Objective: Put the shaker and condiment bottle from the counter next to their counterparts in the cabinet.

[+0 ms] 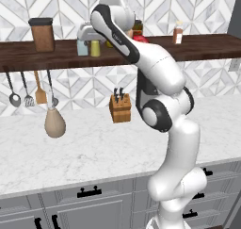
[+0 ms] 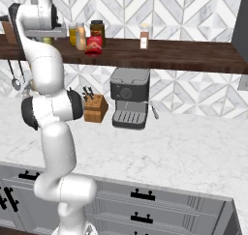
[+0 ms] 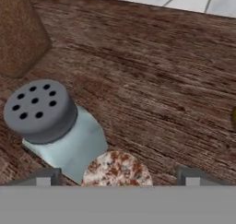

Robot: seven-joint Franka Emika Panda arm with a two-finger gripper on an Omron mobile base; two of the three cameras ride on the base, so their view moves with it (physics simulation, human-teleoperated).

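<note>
Dark brown wood, streaked with coarse grain, makes up the cabinet (image 3: 152, 80), a thick shelf board running along the patterned tile wall. On it stands the shaker (image 1: 95, 48), a small yellow-green cylinder; in the hand view its rounded, speckled brownish-pink cap sits at the bottom edge, between the two dark fingertips (image 3: 44, 178) and apart from both. Just beside it, touching or nearly so, stands a pale blue-grey shaker (image 3: 60, 131) with a matte grey cap pierced by round holes. A brown wooden canister (image 1: 42, 34) stands further left along the shelf. The gripper (image 3: 117, 179) hangs over the shaker with its jaws spread wide, gripping nothing. The condiment bottle (image 2: 94, 45), flat, glossy red and pouch-like, also rests on the cabinet, in front of a dark jar (image 2: 98, 28) and next to a cream-orange bottle (image 2: 80, 36); a slim red-brown bottle (image 2: 144, 36) with a white cap stands further right. Below, the counter (image 1: 94, 148) is a white marble surface with grey veins, carrying a wooden knife block (image 1: 120, 107).
</note>
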